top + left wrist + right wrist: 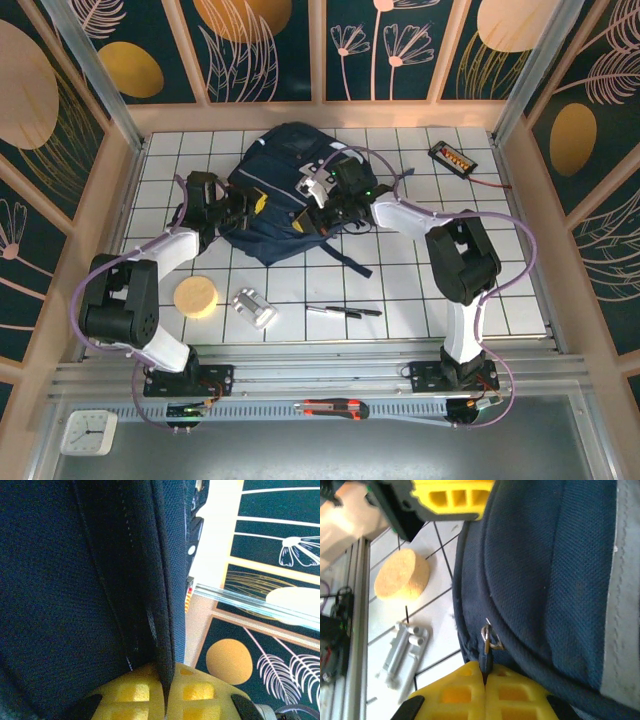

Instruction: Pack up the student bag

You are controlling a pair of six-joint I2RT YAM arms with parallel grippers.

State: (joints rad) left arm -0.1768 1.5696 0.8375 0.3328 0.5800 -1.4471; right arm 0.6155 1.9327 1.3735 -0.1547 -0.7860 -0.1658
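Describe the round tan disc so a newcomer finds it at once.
Start at the student bag on the white gridded table, then look toward the near edge on the left. The disc lies flat there, round and tan, unlike the silver metal block beside it.

Nothing legible anywhere at the moment. The clock point(88, 432) has numerals too small to read, and the orange marks on the black device point(451, 157) blur out.

Bright, even light; blown whites, soft wrist close-ups.
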